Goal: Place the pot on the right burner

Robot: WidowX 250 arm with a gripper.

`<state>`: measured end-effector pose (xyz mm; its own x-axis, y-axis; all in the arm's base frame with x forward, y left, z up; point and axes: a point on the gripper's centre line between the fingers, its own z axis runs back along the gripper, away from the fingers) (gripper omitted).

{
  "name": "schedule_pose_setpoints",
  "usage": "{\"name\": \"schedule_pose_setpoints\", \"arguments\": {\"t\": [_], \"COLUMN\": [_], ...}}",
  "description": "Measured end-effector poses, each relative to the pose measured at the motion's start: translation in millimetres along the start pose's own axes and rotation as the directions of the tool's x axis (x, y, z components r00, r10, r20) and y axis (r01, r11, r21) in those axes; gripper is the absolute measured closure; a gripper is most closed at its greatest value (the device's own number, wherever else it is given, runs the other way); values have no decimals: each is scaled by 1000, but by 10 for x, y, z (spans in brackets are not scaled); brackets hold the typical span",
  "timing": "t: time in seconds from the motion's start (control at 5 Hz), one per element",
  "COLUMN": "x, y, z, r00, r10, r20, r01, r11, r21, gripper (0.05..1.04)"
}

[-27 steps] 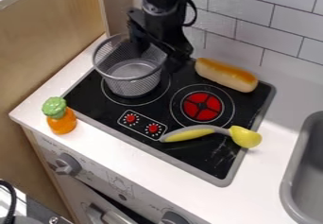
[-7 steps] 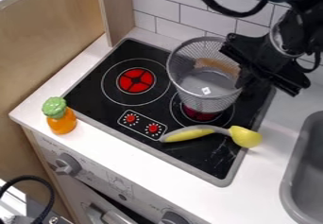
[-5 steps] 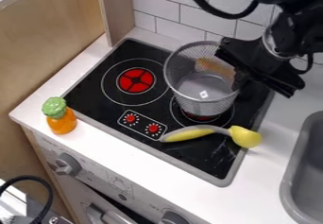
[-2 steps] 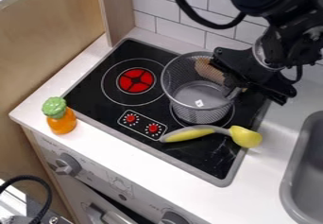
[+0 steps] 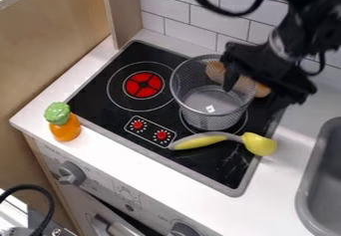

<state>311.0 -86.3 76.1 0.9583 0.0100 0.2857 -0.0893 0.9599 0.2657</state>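
Grey and round, the wire-mesh pot (image 5: 200, 116) is set over the right burner (image 5: 242, 121) of the black stovetop (image 5: 100, 98). At its right rim, the black gripper's (image 5: 255, 90) jaws are spread apart. A yellow-and-grey utensil (image 5: 200, 140) is laid just in front.

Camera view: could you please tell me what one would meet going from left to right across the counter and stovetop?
Orange toy with a green top → red centre of the left burner → mesh pot → grey sink
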Motion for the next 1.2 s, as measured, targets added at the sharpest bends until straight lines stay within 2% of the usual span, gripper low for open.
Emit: {"name": "schedule_pose_setpoints", "arguments": {"t": [0.4,0.6,0.8,1.0,1.2], "x": [-24,-135,-232,-290,-327], "y": [203,432,675,941,1236], "z": [319,383,347,266,148], "r00": [999,998,994,988,980], "r10": [-26,-70,-108,-151,-190], "r20": [-26,-8,-2,32,50], "r01": [25,69,107,153,195], "r11": [999,994,989,982,975], "r21": [-36,-81,-101,-114,-110], "gripper": [85,85,85,85,85]}}
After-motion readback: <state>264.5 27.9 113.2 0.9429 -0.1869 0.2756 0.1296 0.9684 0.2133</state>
